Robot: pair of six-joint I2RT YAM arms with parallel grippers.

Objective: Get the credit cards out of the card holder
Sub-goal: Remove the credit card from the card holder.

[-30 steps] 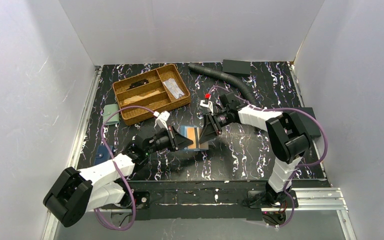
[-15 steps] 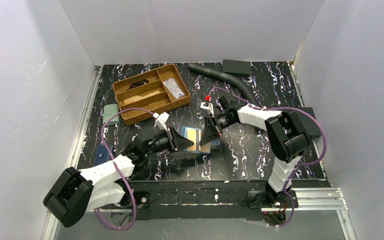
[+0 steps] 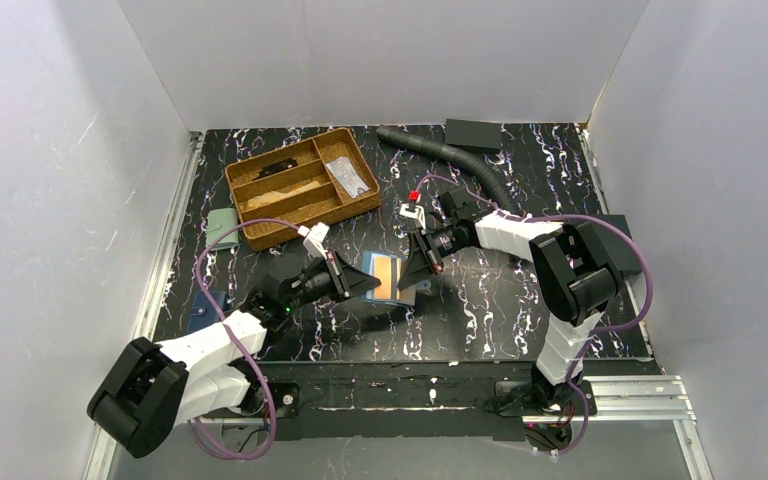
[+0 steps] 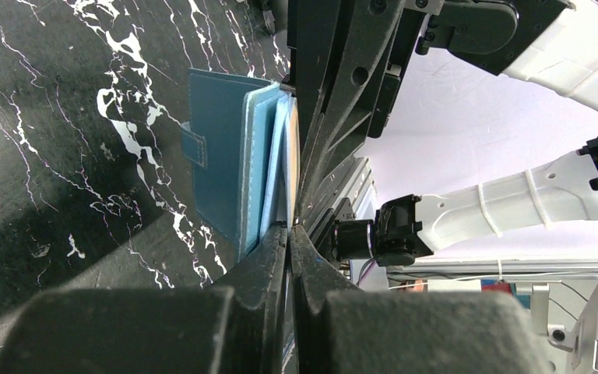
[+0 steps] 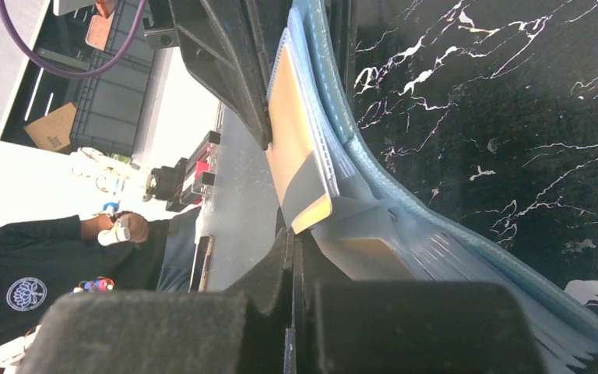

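Note:
The teal card holder (image 3: 372, 262) is held open in the air over mid-table between my two grippers. The orange credit card (image 3: 385, 275) shows in it. In the left wrist view the holder's teal cover with its tab (image 4: 218, 140) is to the left, and the card's thin orange edge (image 4: 295, 148) runs down into my left gripper (image 4: 290, 227), which is shut on it. In the right wrist view the orange card (image 5: 296, 140) lies against the pale blue slots (image 5: 405, 226). My right gripper (image 5: 291, 238) is shut on a thin blue layer of the holder. No second card is clearly visible.
A wooden divided tray (image 3: 302, 185) stands at the back left, and a black hose (image 3: 440, 155) and a black box (image 3: 472, 132) at the back. A pale green pouch (image 3: 222, 225) and a navy wallet (image 3: 205, 308) lie at the left. White walls enclose the table.
My left arm has drawn back slightly to the left. My right gripper has shifted a little. The holder stays pinched between the two grippers.

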